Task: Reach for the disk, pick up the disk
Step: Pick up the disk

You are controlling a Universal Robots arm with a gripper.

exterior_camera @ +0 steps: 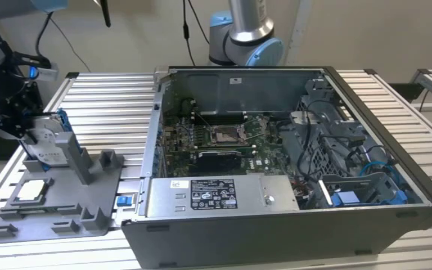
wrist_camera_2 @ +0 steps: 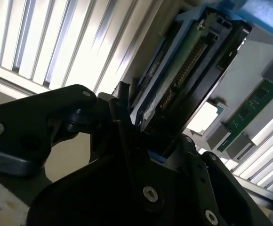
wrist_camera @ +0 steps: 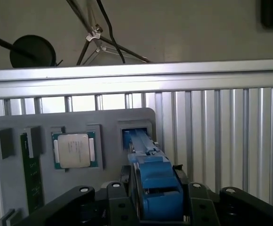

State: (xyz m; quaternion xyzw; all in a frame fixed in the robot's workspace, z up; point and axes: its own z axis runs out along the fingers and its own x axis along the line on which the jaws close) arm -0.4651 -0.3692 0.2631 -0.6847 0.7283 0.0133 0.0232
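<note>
The disk, silver-grey with a white label and a bright blue caddy, stands tilted on edge in a slot of the grey holder at the exterior view's left. My gripper comes in from the left and is open around the disk. In the second wrist view the disk runs edge-on between my black fingers, which stand open around it. In the first wrist view the blue caddy sits between my gripper and the holder's slot, with its far end still in the slot.
A small square silver chip lies in the holder beside the disk, also visible as the chip with a green memory stick. The open computer case stands to the exterior view's right on the slatted metal table.
</note>
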